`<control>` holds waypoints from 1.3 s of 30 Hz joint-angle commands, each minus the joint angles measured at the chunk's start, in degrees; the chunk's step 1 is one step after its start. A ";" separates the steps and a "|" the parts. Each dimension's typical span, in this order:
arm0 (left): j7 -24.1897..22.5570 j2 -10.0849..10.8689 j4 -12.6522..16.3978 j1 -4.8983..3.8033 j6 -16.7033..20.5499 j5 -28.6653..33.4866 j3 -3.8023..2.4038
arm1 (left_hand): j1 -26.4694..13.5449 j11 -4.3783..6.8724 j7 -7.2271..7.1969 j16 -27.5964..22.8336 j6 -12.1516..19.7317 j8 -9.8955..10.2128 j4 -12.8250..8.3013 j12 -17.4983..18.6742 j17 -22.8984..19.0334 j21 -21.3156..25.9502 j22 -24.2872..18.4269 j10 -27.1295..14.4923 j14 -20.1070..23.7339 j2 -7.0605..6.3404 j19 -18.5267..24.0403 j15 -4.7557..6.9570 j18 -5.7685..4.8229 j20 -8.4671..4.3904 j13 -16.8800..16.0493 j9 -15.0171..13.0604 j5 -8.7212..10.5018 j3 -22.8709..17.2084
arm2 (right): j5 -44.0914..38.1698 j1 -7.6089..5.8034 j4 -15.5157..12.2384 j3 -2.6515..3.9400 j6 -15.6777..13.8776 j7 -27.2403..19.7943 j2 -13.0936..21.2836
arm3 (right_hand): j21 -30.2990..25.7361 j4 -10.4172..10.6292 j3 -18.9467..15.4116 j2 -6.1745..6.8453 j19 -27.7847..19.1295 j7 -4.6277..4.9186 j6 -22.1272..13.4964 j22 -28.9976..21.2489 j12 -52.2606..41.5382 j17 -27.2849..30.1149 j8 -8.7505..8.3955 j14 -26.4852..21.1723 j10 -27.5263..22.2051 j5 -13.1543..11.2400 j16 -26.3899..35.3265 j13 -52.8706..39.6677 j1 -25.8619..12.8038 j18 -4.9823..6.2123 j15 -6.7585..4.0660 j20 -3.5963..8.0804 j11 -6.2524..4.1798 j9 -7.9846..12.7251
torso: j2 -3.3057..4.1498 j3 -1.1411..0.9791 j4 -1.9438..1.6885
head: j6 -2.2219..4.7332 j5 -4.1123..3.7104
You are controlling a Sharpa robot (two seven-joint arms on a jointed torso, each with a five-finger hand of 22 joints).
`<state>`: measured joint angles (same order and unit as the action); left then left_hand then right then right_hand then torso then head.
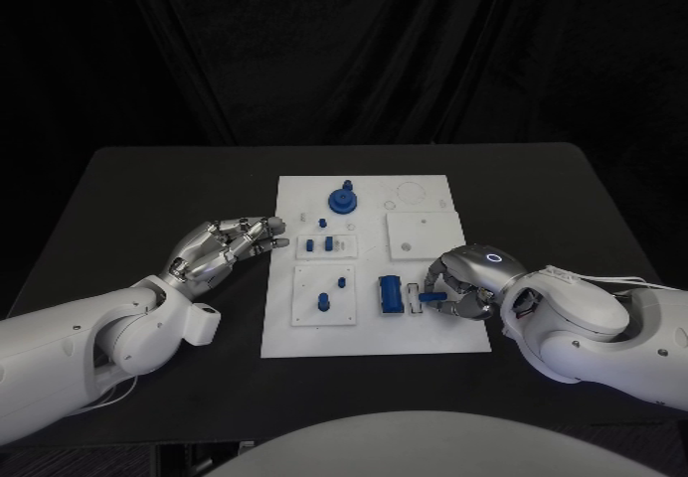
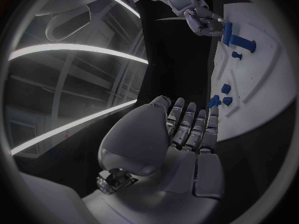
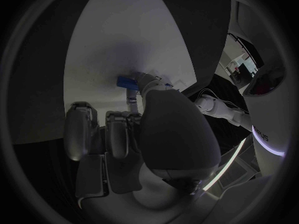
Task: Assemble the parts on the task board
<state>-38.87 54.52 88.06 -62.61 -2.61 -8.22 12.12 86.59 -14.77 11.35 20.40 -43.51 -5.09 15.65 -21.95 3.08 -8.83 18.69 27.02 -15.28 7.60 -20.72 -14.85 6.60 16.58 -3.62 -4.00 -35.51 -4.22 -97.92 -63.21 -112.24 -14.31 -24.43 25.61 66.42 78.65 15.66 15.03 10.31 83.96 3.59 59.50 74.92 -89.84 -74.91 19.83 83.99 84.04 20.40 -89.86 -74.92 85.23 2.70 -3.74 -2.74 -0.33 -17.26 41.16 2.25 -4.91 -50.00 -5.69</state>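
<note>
Task board (image 1: 430, 333) with several blue parts (image 1: 390, 294), left robot hand (image 1: 227, 248) empty, fingers loosely apart, right robot hand (image 1: 461, 283) holding a blue part

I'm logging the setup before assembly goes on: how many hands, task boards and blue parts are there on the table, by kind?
Hands: 2, the left hand and the right hand
Task board: 1
Blue parts: 9 that I can tell apart in the head view; the smallest are hard to separate
Total: 12
</note>
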 commanded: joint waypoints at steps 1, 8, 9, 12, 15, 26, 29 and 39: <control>-5.51 -0.08 0.05 0.12 -1.01 -0.09 -0.02 | 0.57 -0.38 1.35 0.30 0.40 0.13 -0.03 0.07 0.07 -0.30 0.06 0.19 -0.21 0.07 -0.37 0.00 -0.80 0.13 -0.04 -0.08 -0.31 -0.30 | 3.34 0.14 -0.82 0.02 -3.59 1.64 0.64 | 0.25 0.33 -0.02 -0.25 1.74 -0.26 0.63 11.66 -0.16 -15.09 0.39 6.01 5.96 0.33 -0.14 -15.08 -0.89 -0.08 -0.45 0.42 -0.46 -0.55 | -0.01 -0.02 0.00 | 0.00 0.01; -5.36 -0.19 0.01 0.12 -0.95 -0.09 -0.02 | 0.55 -0.43 1.39 0.30 0.40 0.12 0.00 0.07 0.06 -0.30 0.03 0.20 -0.21 0.08 -0.35 -0.04 -0.85 0.13 -0.04 -0.08 -0.31 -0.42 | 18.90 0.02 -2.92 0.10 -6.05 1.62 2.45 | -0.64 0.88 -0.51 -0.63 1.47 -0.88 1.08 11.37 -0.16 -14.57 0.92 5.89 5.96 -0.36 0.09 -15.08 -3.08 0.12 -1.05 1.02 -1.08 -1.64 | 0.01 -0.04 -0.02 | 0.00 0.11; -5.32 -0.23 0.01 0.12 -0.94 -0.09 -0.02 | 0.55 -0.43 1.39 0.30 0.40 0.12 0.00 0.07 0.06 -0.30 0.03 0.20 -0.21 0.08 -0.35 -0.04 -0.85 0.13 -0.04 -0.08 -0.31 -0.42 | 21.17 -0.06 -3.20 0.12 -6.44 1.61 2.62 | -0.74 0.92 -0.66 -0.71 1.44 -0.91 0.94 11.34 -0.16 -14.44 0.91 5.86 5.96 -0.35 0.15 -15.08 -3.71 0.14 -1.09 1.11 -1.11 -1.83 | 0.01 -0.02 -0.02 | 0.00 0.08; -5.23 -0.31 0.02 0.12 -0.93 -0.09 -0.02 | 0.55 -0.43 1.39 0.30 0.40 0.12 0.00 0.07 0.06 -0.30 0.03 0.20 -0.21 0.08 -0.35 -0.04 -0.85 0.13 -0.04 -0.08 -0.31 -0.42 | 24.95 -0.35 -3.72 0.14 -7.17 1.75 2.82 | -0.96 0.95 -0.94 -0.82 1.38 -0.92 0.72 11.27 -0.16 -14.26 0.91 5.82 5.96 -0.47 0.23 -15.08 -4.79 0.18 -1.15 1.19 -1.15 -2.14 | 0.01 -0.03 -0.04 | 0.00 0.02; -5.15 -0.41 0.00 0.12 -0.91 -0.09 -0.02 | 0.55 -0.43 1.39 0.30 0.40 0.12 0.00 0.07 0.06 -0.30 0.03 0.20 -0.21 0.08 -0.35 -0.04 -0.85 0.13 -0.04 -0.08 -0.31 -0.42 | 27.58 -0.69 -4.08 0.16 -7.96 2.30 2.79 | -1.28 0.99 -1.41 -1.06 1.29 -0.92 0.44 11.18 -0.16 -13.96 0.93 5.75 5.96 -1.08 0.37 -15.08 -6.62 0.24 -1.17 1.26 -1.15 -2.63 | 0.01 0.02 -0.06 | 0.00 -0.01; -4.91 -0.62 -0.05 0.12 -0.88 -0.08 -0.02 | 0.55 -0.43 1.39 0.30 0.40 0.12 0.00 0.07 0.06 -0.30 0.03 0.20 -0.21 0.08 -0.35 -0.04 -0.85 0.13 -0.04 -0.08 -0.31 -0.42 | 29.87 -0.98 -3.20 0.15 -7.28 5.73 1.42 | -2.55 0.87 -2.99 -2.38 0.96 -0.86 -0.58 10.82 -0.16 -12.65 1.08 5.47 5.96 2.00 1.00 -15.08 -13.41 0.48 -1.19 1.31 -1.13 -4.66 | -0.01 0.09 -0.06 | 0.00 0.05; -4.88 -0.77 -0.15 0.12 -0.96 -0.08 -0.02 | 0.55 -0.43 1.39 0.30 0.40 0.12 0.00 0.07 0.06 -0.30 0.03 0.20 -0.21 0.08 -0.35 -0.04 -0.85 0.13 -0.04 -0.08 -0.31 -0.42 | 29.96 -0.99 -2.81 0.14 -7.33 6.24 1.04 | -3.00 0.92 -3.49 -2.72 0.82 -0.80 -0.87 10.68 -0.16 -12.34 1.07 5.40 5.96 2.72 1.16 -15.08 -14.06 0.57 -1.18 1.31 -1.10 -5.00 | -0.01 0.07 -0.08 | 0.00 -0.03; -4.81 -1.06 -0.35 0.12 -1.10 -0.08 -0.02 | 0.52 -0.45 1.44 0.37 0.40 0.11 0.03 0.07 0.07 -0.30 0.00 0.21 -0.26 0.05 -0.33 -0.08 -0.90 0.12 -0.04 -0.09 -0.30 -0.53 | 27.24 -0.99 -1.71 0.12 -6.85 7.52 -0.21 | -3.60 0.96 -4.19 -3.18 0.65 -0.69 -1.34 10.52 -0.16 -12.04 1.04 5.34 5.96 2.69 1.31 -15.08 -15.21 0.68 -1.11 1.27 -1.00 -5.49 | 0.02 0.06 -0.04 | 0.00 -0.08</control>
<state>-38.88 53.56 87.68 -62.60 -2.76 -8.22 12.14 86.59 -14.97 11.35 20.40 -43.51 -5.09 15.65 -21.95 3.08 -8.83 18.68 27.23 -15.27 7.60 -20.72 -14.84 6.61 16.58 -3.62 -4.00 -35.51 -4.55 -69.44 -64.11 -114.01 -14.20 -30.76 30.82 66.30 75.36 16.54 11.17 7.23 83.85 2.89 58.34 74.90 -89.84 -74.91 21.19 83.98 84.03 23.04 -88.74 -74.90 70.54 2.69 -4.56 -1.85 -1.13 -22.71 41.18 2.32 -5.00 -50.00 -5.78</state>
